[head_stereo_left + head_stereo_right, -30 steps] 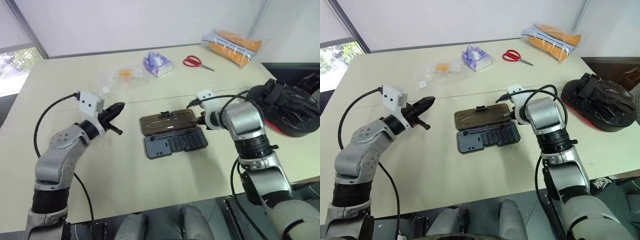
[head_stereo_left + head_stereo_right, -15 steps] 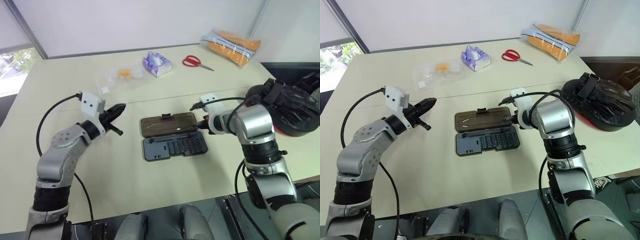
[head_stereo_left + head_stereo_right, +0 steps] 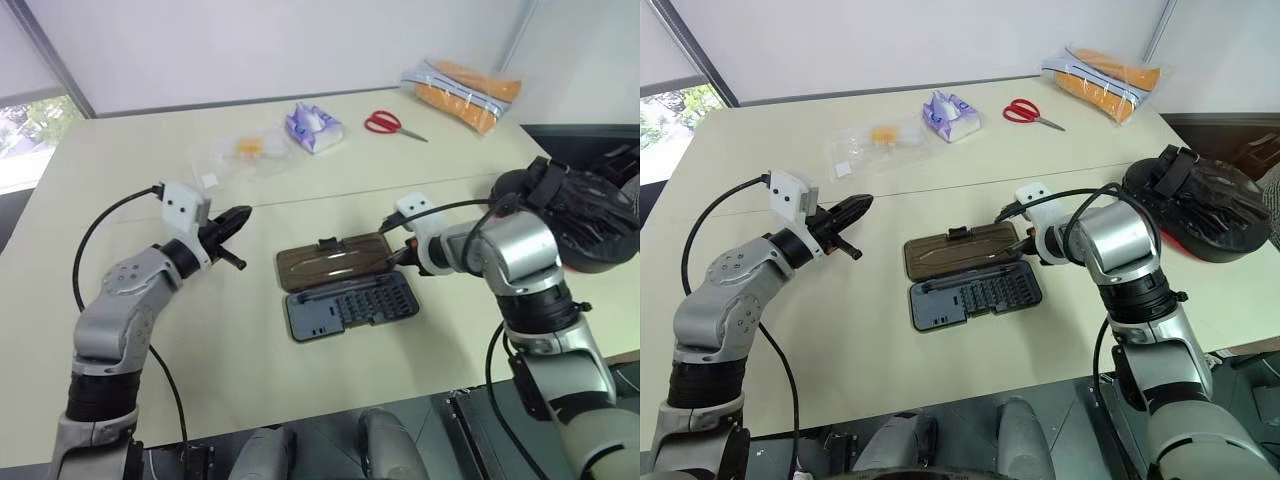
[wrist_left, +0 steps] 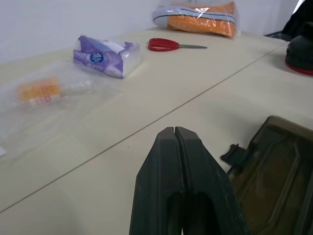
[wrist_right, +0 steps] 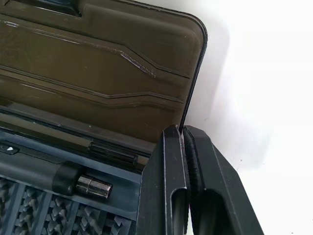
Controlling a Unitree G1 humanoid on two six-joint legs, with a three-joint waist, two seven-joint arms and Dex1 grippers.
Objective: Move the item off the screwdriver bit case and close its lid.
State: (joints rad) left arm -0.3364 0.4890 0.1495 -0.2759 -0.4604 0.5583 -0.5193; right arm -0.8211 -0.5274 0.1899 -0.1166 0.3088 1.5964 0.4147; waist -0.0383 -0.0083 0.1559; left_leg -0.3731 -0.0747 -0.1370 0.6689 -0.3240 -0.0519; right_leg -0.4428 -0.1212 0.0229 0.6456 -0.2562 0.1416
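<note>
The screwdriver bit case lies open mid-table, its grey-blue tray (image 3: 350,305) nearest me and the smoky brown lid (image 3: 330,262) folded back beyond it. My right gripper (image 3: 388,257) is shut, its tip at the lid's right end. In the right wrist view the shut right gripper (image 5: 181,129) sits at the lid's (image 5: 98,73) corner above the tray (image 5: 44,196). The lid's corner casts a shadow on the table, so it looks slightly raised. The item, a black mitt (image 3: 585,215) with a red rim, rests at the table's right edge, off the case. My left gripper (image 3: 236,218) hovers shut, left of the case.
Red scissors (image 3: 392,123), a purple tissue pack (image 3: 315,126) and a clear bag with something orange inside (image 3: 240,152) lie at the back. A bagged orange shoe (image 3: 462,88) sits far right. Bare table surrounds the case.
My right gripper has come in against the lid's right end. The case has turned a little, its left end swinging toward me. The left arm has held still.
</note>
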